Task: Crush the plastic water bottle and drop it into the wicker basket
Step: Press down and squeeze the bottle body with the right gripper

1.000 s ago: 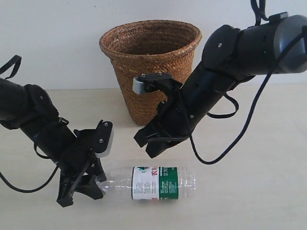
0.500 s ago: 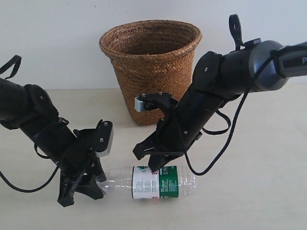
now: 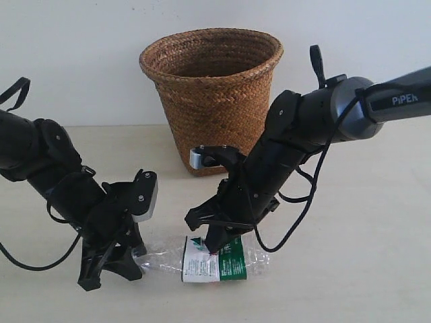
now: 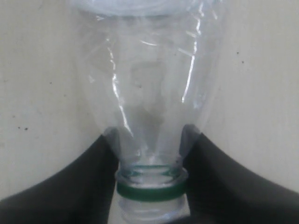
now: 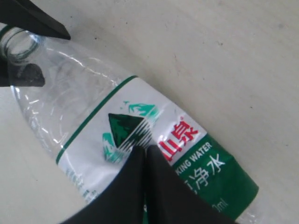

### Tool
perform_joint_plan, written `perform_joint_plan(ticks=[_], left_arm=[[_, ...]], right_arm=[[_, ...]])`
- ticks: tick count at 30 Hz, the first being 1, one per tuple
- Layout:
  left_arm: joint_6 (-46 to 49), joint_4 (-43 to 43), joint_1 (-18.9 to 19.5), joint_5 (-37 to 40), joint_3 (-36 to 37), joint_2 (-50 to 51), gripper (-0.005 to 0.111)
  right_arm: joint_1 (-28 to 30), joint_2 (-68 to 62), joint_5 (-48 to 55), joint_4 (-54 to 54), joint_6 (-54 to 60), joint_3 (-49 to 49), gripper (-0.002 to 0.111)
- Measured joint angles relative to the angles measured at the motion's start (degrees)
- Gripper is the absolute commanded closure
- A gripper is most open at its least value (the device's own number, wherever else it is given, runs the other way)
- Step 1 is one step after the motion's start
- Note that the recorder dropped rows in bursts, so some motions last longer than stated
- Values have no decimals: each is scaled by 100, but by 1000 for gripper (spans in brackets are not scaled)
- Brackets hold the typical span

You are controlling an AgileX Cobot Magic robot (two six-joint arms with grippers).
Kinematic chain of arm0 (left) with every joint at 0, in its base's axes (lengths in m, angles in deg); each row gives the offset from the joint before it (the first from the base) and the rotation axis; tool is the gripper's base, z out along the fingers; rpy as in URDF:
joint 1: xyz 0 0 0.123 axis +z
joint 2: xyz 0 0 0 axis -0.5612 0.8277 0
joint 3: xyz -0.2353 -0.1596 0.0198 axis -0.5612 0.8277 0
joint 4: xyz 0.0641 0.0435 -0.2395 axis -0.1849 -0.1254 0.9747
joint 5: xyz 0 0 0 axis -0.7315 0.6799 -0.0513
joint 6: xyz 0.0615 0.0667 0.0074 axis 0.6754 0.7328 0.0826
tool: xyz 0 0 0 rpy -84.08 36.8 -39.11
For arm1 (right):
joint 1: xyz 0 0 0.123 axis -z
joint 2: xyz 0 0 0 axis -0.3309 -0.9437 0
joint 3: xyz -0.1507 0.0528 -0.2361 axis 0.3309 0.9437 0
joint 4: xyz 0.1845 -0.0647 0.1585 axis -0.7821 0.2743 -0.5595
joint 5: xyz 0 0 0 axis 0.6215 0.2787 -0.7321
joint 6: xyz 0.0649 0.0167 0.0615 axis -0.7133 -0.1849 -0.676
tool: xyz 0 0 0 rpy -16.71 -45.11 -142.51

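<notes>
The plastic water bottle [image 3: 219, 259] lies on its side on the table, uncapped, with only a green ring on its neck [image 4: 152, 189]. My left gripper [image 3: 131, 259] is shut on that neck, one black finger [image 4: 84, 186] on each side. My right gripper [image 3: 214, 245] is shut, its tips together and pressing down on the white-and-green label [image 5: 140, 126]; the bottle body looks dented and crumpled there. The wicker basket [image 3: 212, 94] stands upright behind both arms, apart from the bottle.
A pale wall rises behind the basket. The right arm's cable [image 3: 296, 215] loops down beside the bottle. Bare beige table [image 3: 357, 269] stretches to the right of the bottle and along the front edge.
My right gripper has come down from above the bottle onto its label, and the bottle's middle has buckled and shortened under it. The left gripper has held the neck in place throughout.
</notes>
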Motion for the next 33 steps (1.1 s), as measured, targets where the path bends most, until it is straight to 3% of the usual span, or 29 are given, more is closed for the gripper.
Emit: perform_joint_plan(ticks=[8, 19, 33], left_arm=[[0, -10, 0, 0, 0, 0, 102], [0, -10, 0, 14, -9, 0, 102], [0, 1, 12, 11, -13, 113, 102]], right_arm=[[1, -160, 33, 76, -56, -59, 108], [45, -953, 1057, 269, -351, -1055, 108], [70, -1091, 1574, 359, -674, -1510, 108]])
